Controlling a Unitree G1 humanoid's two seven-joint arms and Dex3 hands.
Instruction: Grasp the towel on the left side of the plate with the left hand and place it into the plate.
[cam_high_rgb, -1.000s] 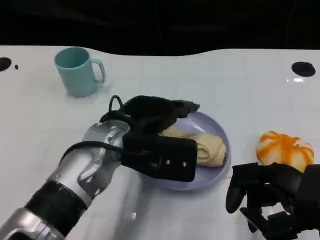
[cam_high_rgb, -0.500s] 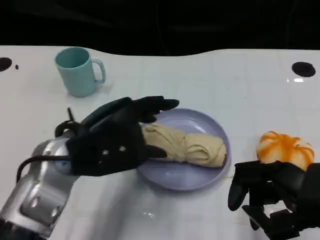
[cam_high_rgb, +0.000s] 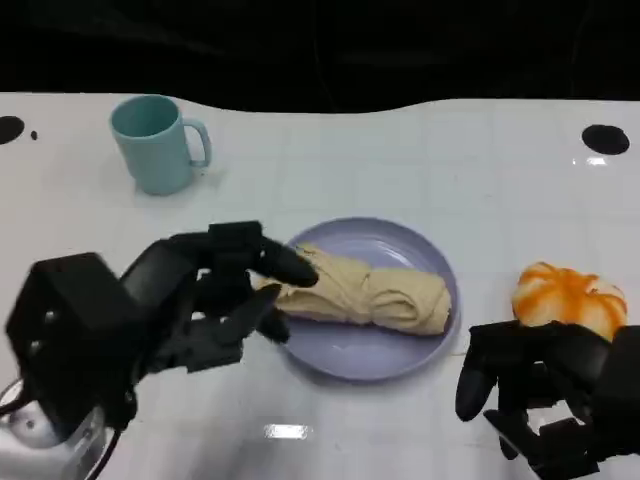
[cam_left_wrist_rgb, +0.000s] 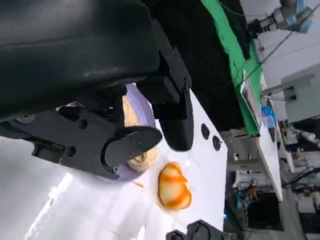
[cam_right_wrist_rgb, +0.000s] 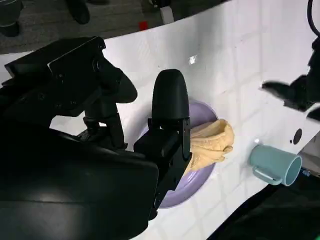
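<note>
The cream-coloured rolled cloth towel (cam_high_rgb: 365, 291) lies across the round lavender plastic plate (cam_high_rgb: 400, 355), its near end just off the fingertips of the black many-fingered left hand (cam_high_rgb: 190, 300). That hand holds nothing: its fingers (cam_high_rgb: 270, 262) are spread apart, pointing toward the towel's end, and whether the lower ones touch the fabric or the plate rim cannot be told from the head view. In my judgement the placing is done and what remains is a clean retreat.

The risk lies in that retreat. The towel's end nearest the hand sits at or over the plate rim, so a finger catching a fold on the way out could drag the roll off the plate or tip the plate's edge. A sideways sweep could also nudge the plate.

The towel itself is a loose twist, thicker and knotted at the end far from the left hand, flatter and more open at the near end. It is soft, with deep creases, and will snag easily on a fingertip.

The black right hand (cam_high_rgb: 545, 395) hovers above the table beyond the plate from the left hand, fingers curled down with nothing in them, just before the orange-and-white round pumpkin-like object (cam_high_rgb: 570, 297). A teal plastic mug (cam_high_rgb: 155, 142) stands well beyond the left hand
</note>
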